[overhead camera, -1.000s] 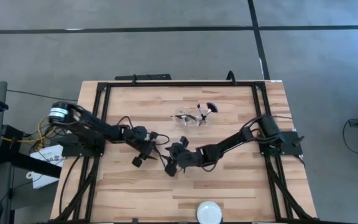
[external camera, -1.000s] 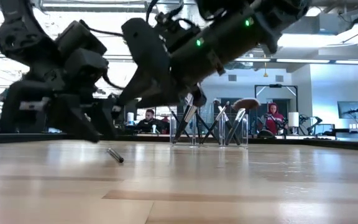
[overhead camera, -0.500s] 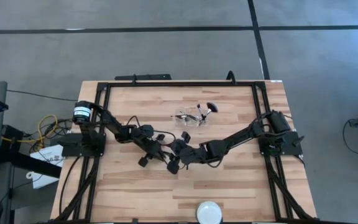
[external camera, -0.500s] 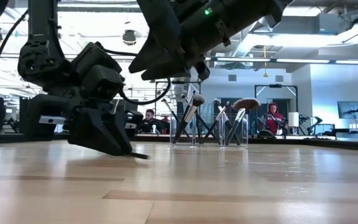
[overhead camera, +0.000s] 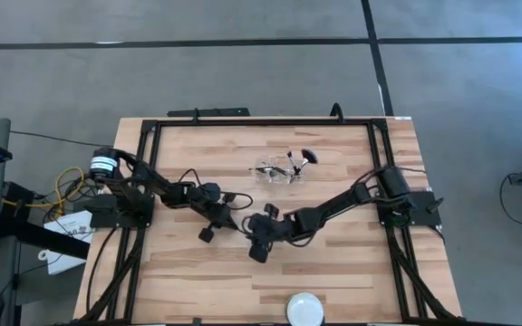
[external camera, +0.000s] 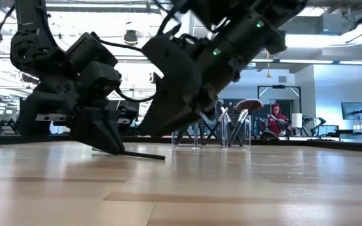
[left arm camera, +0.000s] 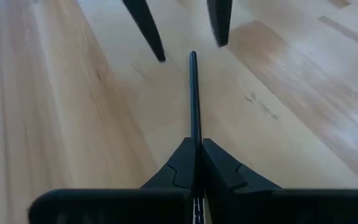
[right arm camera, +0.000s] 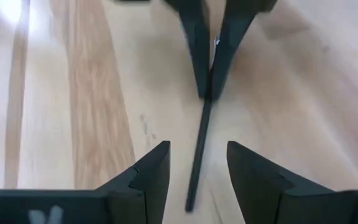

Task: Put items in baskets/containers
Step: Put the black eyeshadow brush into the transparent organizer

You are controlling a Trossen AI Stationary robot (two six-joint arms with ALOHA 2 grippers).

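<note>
A slim dark makeup brush [left arm camera: 193,93] lies near the table's middle, and my left gripper [left arm camera: 196,146] is shut on it. My right gripper [right arm camera: 197,165] faces it from the table's right, open. Its two fingers stand on either side of the handle's free end [right arm camera: 194,186] without touching it. In the high view both grippers meet at the brush [overhead camera: 244,225]. Farther back stands the clear container [overhead camera: 275,173] with several brushes [external camera: 222,122] leaning in it, one with a wide fan head [external camera: 249,104]. My left gripper pinches the brush's thin handle [left arm camera: 194,134] between its two fingers. The fingers come slanting down from the table's left and lie along the handle. The handle sticks out forward of the fingertips, nearly level, its free end [external camera: 162,157] at the tabletop.
A white round disc [overhead camera: 304,309] lies at the table's near edge. A black frame [overhead camera: 151,136] runs along the table's sides and far edge. Bare wood [overhead camera: 198,281] lies near and to both sides of the grippers. People sit in the room beyond the table.
My left gripper has moved down and toward the table's right to the brush and has shut on its handle. The brush has turned and now points toward my right gripper. My right gripper has tipped and now straddles the handle's free end.
</note>
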